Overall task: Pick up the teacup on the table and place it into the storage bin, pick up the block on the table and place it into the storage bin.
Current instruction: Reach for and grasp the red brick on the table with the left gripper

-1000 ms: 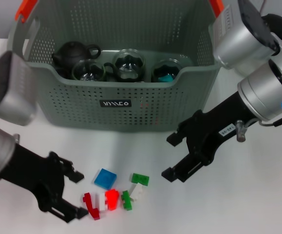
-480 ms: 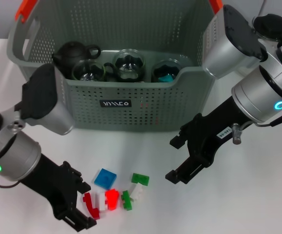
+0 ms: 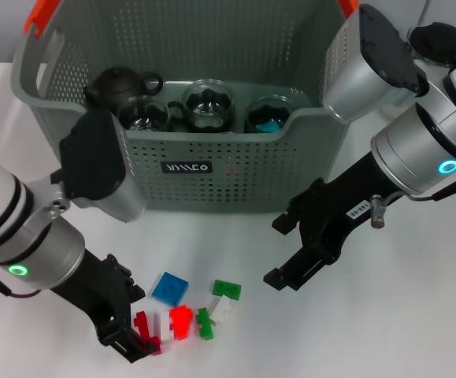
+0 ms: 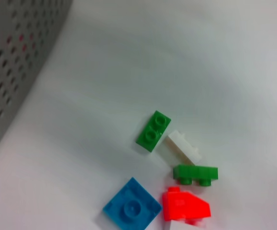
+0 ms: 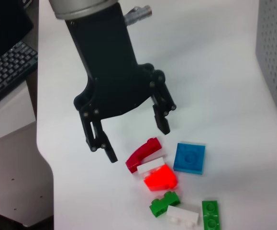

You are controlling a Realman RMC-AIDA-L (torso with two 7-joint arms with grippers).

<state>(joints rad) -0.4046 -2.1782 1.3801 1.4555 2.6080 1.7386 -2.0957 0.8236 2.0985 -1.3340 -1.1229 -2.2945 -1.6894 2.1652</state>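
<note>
The grey-green storage bin [image 3: 235,169] stands at the back of the white table, with three glass teacups [image 3: 209,102] and a dark teapot [image 3: 117,85] inside it. Several small blocks lie in front of it: blue [image 3: 170,288], green [image 3: 227,289], bright red [image 3: 181,320] and a dark red curved one [image 3: 143,325]. My left gripper [image 3: 135,320] is low at the table and open, its fingertips on either side of the dark red block [image 5: 143,152]. Farther right, above the table, my right gripper [image 3: 279,252] hangs open and holds nothing.
One teacup [image 3: 268,116] holds a blue piece. The left wrist view shows two green blocks [image 4: 153,131], a white one [image 4: 184,147], the blue one [image 4: 131,209] and the bin's wall [image 4: 14,57]. A keyboard [image 5: 6,67] lies beyond the table's edge.
My left arm has swung in toward the blocks, and its open gripper has closed in on the dark red block. The right gripper has barely shifted.
</note>
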